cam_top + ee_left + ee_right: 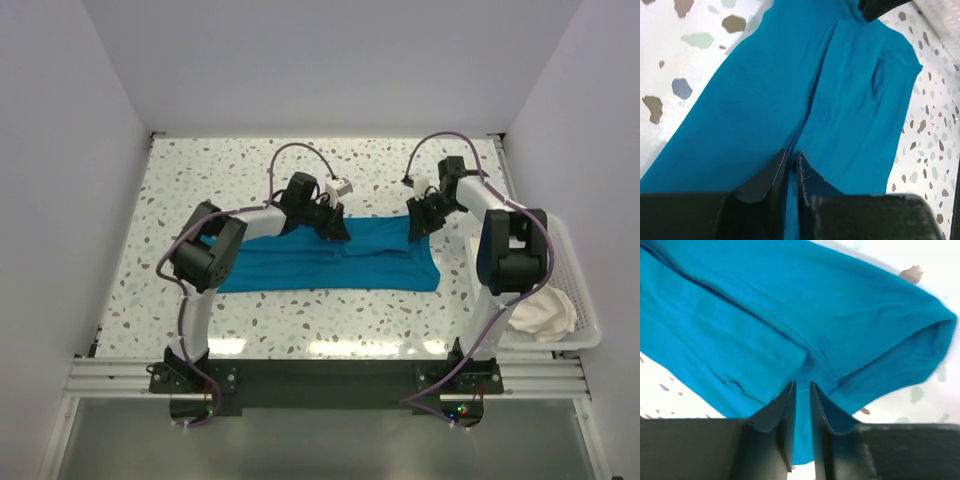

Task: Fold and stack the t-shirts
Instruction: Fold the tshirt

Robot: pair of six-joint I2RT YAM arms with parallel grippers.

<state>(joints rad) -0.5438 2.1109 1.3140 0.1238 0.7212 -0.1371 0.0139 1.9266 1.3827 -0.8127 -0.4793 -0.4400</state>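
The teal-blue t-shirt [330, 262] lies across the middle of the table as a long folded band. My left gripper [338, 232] rests on its far edge near the middle. In the left wrist view the jaws [791, 152] are only a thin slit apart, with teal cloth [790, 80] beneath the tips. My right gripper [415, 228] sits on the far edge towards the shirt's right end. Its jaws [802, 384] stand narrowly parted with the teal cloth [790, 305] running between them. A white t-shirt [545, 312] lies crumpled in the basket at the right.
The white mesh basket [585, 300] stands at the table's right edge, beside the right arm's base. White walls close in the speckled table [200, 180] on the left, right and far sides. Purple cables loop above both wrists.
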